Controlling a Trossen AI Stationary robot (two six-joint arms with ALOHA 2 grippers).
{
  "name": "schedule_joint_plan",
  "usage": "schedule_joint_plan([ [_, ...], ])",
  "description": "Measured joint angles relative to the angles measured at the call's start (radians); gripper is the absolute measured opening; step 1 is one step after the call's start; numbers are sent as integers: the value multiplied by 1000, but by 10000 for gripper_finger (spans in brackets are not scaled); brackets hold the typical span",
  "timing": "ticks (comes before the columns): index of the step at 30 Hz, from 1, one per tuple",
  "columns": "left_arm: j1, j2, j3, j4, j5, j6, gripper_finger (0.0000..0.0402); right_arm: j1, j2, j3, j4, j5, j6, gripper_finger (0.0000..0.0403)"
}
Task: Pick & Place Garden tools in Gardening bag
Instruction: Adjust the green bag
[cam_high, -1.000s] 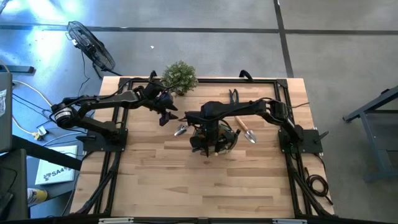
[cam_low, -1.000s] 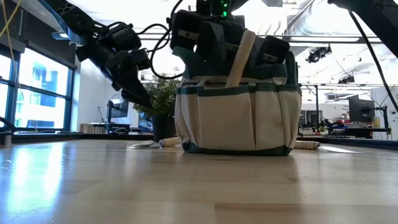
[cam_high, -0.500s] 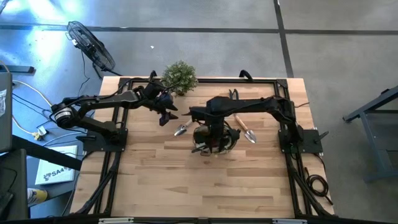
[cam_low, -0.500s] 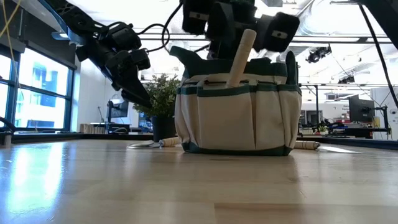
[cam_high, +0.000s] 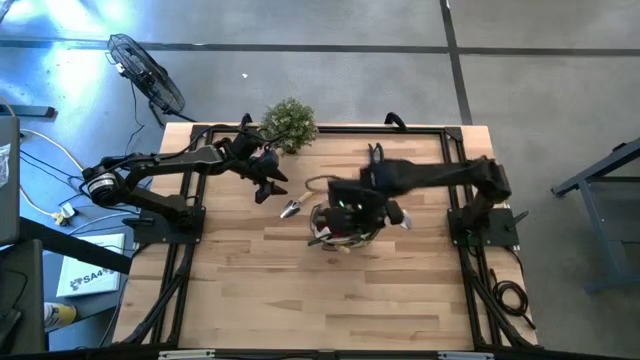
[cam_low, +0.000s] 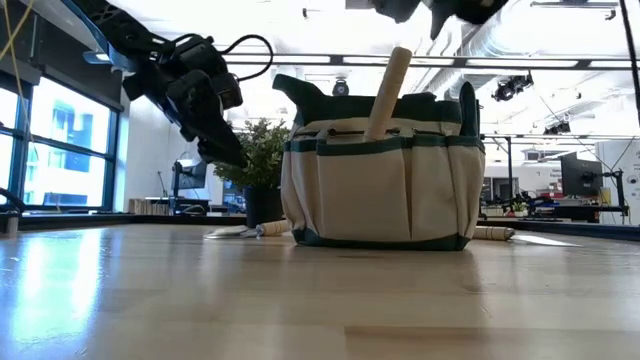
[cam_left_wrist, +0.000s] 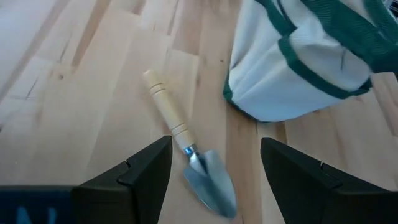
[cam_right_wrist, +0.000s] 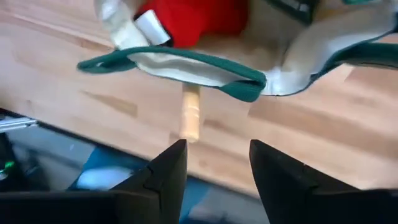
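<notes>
- Gardening bag (cam_low: 382, 185) sits upright on the table (cam_high: 300, 290), about mid-table, mouth up.
- A wooden handle (cam_low: 386, 90) sticks up out of the bag mouth, tilted. A red piece (cam_right_wrist: 186, 15) shows inside the bag in the right wrist view.
- Trowel (cam_left_wrist: 189, 158) lies flat on the wood just beside the bag, on the plant side; handle points away from the blade, not touching the bag. Same trowel in the high view at (cam_high: 291, 208).
- Second wooden-handled tool (cam_high: 400, 215) lies on the table against the opposite side of the bag; its handle end (cam_right_wrist: 191, 115) shows just past the bag rim.
- Right gripper (cam_right_wrist: 213, 163) is above the bag, clear of the mouth, jaws apart, nothing between them.
- Left gripper (cam_left_wrist: 214, 163) hovers over the trowel beside the bag, jaws apart, empty, off the table.
- Potted plant (cam_high: 289, 123) stands at the table's far edge, beyond the left gripper, well apart from the bag.
- Dark snips (cam_high: 376, 153) lie near the far edge, behind the bag.
</notes>
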Motion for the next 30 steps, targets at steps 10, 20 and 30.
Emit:
schedule_joint_plan([
  [10, 0, 0, 0, 14, -59, 9, 239, 398, -26, 0, 10, 695, 56, 165],
  [20, 0, 0, 0, 17, -75, -29, 239, 610, 61, 0, 14, 1211, 22, 165],
  [30, 0, 1, 0, 19, -35, -45, 239, 591, 178, 0, 47, 1426, -25, 165],
])
